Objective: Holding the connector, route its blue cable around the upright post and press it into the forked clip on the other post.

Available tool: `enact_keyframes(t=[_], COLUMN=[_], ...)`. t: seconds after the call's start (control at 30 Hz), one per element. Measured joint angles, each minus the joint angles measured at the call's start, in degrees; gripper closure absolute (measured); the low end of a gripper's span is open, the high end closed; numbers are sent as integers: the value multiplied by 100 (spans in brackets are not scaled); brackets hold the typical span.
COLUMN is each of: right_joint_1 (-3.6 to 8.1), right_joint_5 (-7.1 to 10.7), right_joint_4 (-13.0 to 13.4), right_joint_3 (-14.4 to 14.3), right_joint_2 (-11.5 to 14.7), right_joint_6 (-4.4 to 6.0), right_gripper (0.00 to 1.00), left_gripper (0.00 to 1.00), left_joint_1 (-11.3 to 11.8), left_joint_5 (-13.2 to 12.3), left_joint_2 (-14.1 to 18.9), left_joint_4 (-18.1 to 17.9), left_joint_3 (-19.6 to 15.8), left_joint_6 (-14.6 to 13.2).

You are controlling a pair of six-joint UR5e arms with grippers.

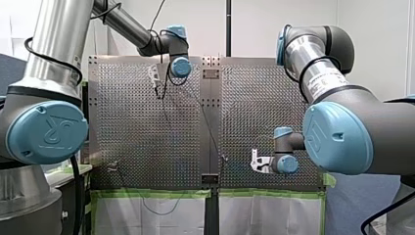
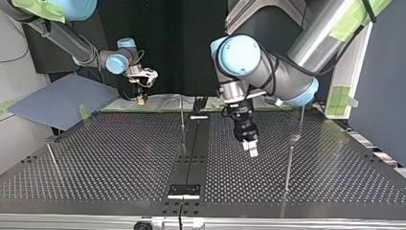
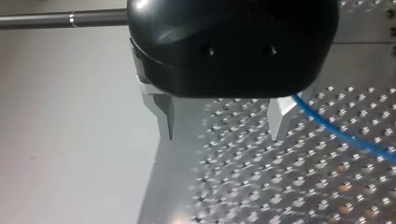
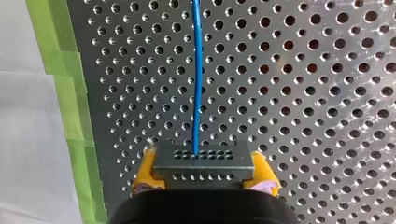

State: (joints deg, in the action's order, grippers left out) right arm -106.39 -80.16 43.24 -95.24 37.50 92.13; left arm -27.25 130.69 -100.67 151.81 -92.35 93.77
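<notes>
The right arm's tool [image 4: 204, 171] clenches a grey connector [image 4: 204, 158], pierced by rows of small holes, between yellow pads [image 4: 145, 170] near the green tape [image 4: 70, 116] edging the bench [image 4: 303, 93]. A thin blue cable [image 4: 197, 70] runs straight from its middle. The left arm's tool [image 3: 222, 133] hangs released, metal fingers [image 3: 164, 112] spread.

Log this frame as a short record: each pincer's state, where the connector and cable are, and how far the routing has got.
Right pincer: shut on the connector, a yellow pad on either side
Blue cable: leaves the connector and runs straight ahead over the perforated table
Left pincer: open, empty, metal fingers above the table; the cable passes beside one finger
Upright post: stands apart from both pincers in the top view
Routing: no view shows the cable around a post
</notes>
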Motion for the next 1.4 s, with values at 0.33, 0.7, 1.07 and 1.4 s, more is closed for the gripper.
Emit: enact_keyframes(t=[0.33,0.7,1.07,1.4], right_joint_1=[-6,-10,-7,-1], right_joint_5=[0,0,0,6], right_joint_4=[11,-8,-11,-23], right_joint_3=[1,1,1,1], right_joint_2=[0,0,0,0], right_joint_6=[16,0,0,-1], right_gripper=[100,100,100,100], left_gripper=[0,0,0,0], left_joint_1=[121,295,616,1094], left_joint_5=[177,221,-78,-224], left_joint_2=[341,429,491,551], left_joint_4=[250,512,798,866], left_joint_3=[29,256,399,413], left_joint_6=[-123,-111,91,128])
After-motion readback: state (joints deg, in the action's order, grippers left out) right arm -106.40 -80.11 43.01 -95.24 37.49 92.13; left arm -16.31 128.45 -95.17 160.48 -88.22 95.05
